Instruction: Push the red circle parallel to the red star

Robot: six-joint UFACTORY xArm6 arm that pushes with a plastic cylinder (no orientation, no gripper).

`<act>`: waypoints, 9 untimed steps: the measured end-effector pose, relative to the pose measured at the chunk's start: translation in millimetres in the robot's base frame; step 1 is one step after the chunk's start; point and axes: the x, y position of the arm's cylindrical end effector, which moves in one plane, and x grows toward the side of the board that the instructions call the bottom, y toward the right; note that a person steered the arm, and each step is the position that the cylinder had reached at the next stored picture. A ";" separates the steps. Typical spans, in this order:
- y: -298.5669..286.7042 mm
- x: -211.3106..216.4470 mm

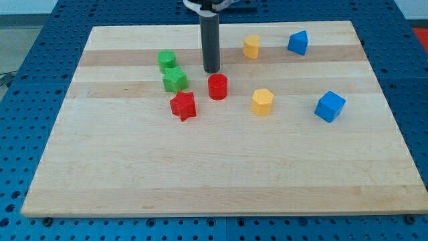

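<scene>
The red circle point(217, 87) stands on the wooden board, just right of and slightly above the red star point(182, 106). My tip point(211, 70) is at the lower end of the dark rod, just above the red circle toward the view's top, very close to it; I cannot tell if it touches. The red star lies below the green star point(174, 80).
A green cylinder point(166, 61) sits above the green star. A yellow block point(251, 46) and a blue block point(298, 42) are near the top edge. A yellow hexagon point(262, 102) and a blue cube point(330, 106) lie to the right. The board's rim point(221, 213) runs along the bottom.
</scene>
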 end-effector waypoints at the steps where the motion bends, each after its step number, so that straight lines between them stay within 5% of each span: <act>1: 0.0 -36.1; 3: 1.6 -28.3; 9: 22.2 89.9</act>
